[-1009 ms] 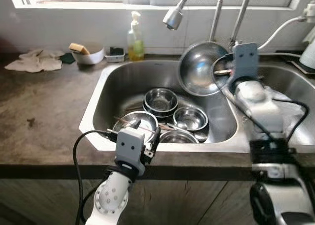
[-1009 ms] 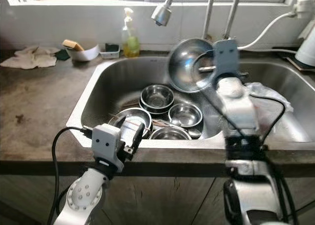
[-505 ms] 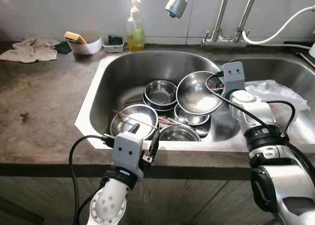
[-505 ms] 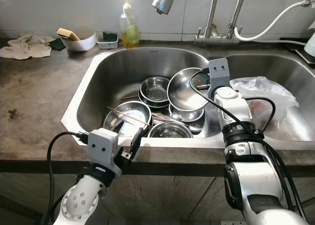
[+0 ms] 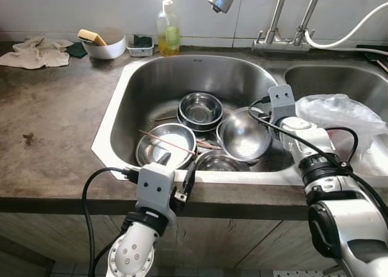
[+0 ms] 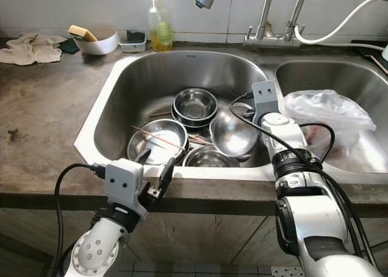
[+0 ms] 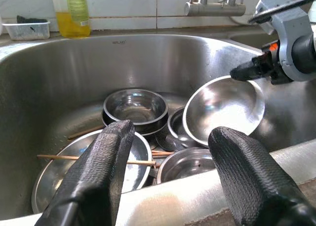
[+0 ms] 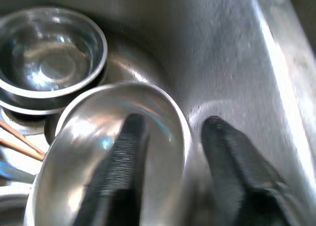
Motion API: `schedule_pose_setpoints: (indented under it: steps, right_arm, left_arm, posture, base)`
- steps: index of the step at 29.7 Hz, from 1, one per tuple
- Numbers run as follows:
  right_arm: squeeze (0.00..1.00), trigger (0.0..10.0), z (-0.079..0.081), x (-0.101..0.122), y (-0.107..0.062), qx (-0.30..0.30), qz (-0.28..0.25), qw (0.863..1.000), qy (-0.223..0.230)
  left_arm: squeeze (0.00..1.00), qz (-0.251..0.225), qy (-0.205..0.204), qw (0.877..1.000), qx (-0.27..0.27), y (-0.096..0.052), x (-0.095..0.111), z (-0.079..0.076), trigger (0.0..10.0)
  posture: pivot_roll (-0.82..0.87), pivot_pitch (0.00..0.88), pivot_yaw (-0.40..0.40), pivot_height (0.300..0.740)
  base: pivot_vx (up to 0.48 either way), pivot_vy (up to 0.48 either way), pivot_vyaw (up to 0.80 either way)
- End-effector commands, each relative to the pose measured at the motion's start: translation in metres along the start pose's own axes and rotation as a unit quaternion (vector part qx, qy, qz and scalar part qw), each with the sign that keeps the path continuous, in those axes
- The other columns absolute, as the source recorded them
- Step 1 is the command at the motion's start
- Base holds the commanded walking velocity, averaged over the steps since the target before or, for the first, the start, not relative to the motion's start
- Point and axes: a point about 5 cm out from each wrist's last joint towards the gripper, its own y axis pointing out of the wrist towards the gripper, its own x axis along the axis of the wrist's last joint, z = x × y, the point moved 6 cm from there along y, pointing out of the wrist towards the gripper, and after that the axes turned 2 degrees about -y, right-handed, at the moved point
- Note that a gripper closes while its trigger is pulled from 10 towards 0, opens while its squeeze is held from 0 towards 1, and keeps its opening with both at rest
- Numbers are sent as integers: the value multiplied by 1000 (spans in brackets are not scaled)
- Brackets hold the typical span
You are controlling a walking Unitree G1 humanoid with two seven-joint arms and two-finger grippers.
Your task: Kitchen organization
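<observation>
The right gripper [image 8: 168,152] straddles the rim of a steel bowl [image 5: 244,136] tilted on the pile at the sink's [image 5: 115,122] right side, fingers parted. Released here, the bowl could slide or clatter off. The left gripper [image 7: 170,181] is open near the front edge.

shiny silver bowls [image 5: 244,137] in a grey steel sink [image 5: 115,128]
yellow soap bottle [image 5: 168,30], white dish [image 5: 104,46], dark mottled brown counter [image 5: 48,131].
</observation>
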Motion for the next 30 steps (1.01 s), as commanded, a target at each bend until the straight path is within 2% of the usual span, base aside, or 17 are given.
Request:
schedule_pose_setpoints:
  steps: [1,2,3,4,7,11,13,16,17,18,21,26,28,30]
  right_arm:
    - [1000,10000,0,27,-3,2,-47,999,-5]
    - [1000,10000,0,27,-3,2,-47,999,-5]
    - [0,10000,2,44,-8,-5,-86,996,-13]
    - [0,10000,2,44,-8,-5,-86,996,-13]
    - [0,10000,1,77,-22,-30,-162,986,-33]
    - [0,10000,1,88,-30,-38,-189,981,-37]
    - [0,10000,6,99,-47,-45,-230,971,-52]
    - [0,10000,8,99,-52,-48,-239,968,-55]
    - [0,10000,9,100,-63,-53,-261,962,-51]
    - [0,10000,9,100,-63,-53,-261,962,-51]
    - [0,10000,12,104,-82,-56,-303,951,-41]
    - [0,10000,28,108,-118,-35,-371,927,-45]
    - [0,10000,33,105,-130,-29,-386,921,-44]
    - [0,10000,37,95,-141,-20,-387,921,-26]
  left_arm:
    - [0,8,-2,1000,-3,-1,-3,-2,10000]
    - [0,8,-2,1000,-3,-1,-3,-2,10000]
    - [0,9,-2,1000,-2,0,-4,-2,10000]
    - [0,9,-2,1000,-2,0,-4,-2,10000]
    - [0,5,2,1000,-1,4,-3,0,10000]
    - [0,3,2,1000,-1,5,-2,1,10000]
    - [0,-1,4,1000,-4,9,-2,1,10000]
    - [0,-2,4,1000,-4,10,-2,1,10000]
    - [0,-6,6,1000,-4,12,-1,2,10000]
    - [0,-6,6,1000,-4,12,-1,2,10000]
    - [0,-10,7,1000,-4,16,0,3,10000]
    - [0,-15,11,1000,-4,20,1,5,10000]
    - [0,-18,11,1000,-4,21,1,6,10000]
    - [0,-21,12,1000,-4,22,2,6,10000]
  posture:
    - [185,194,-53,740]
    - [185,194,-53,740]
    - [184,186,-53,740]
    - [184,186,-53,740]
    - [185,176,-47,740]
    - [182,169,-43,740]
    - [177,154,-39,740]
    - [174,150,-32,740]
    - [173,140,-34,740]
    - [173,140,-34,740]
    - [169,131,-31,740]
    - [162,116,-26,740]
    - [157,105,-23,740]
    - [154,101,-25,740]
  base:
    - [0,0,0]
    - [0,0,0]
    - [0,0,0]
    - [0,0,0]
    - [0,0,0]
    - [0,0,0]
    - [0,0,0]
    - [0,0,0]
    - [0,0,0]
    - [0,0,0]
    - [0,0,0]
    - [0,0,0]
    - [0,0,0]
    - [0,0,0]
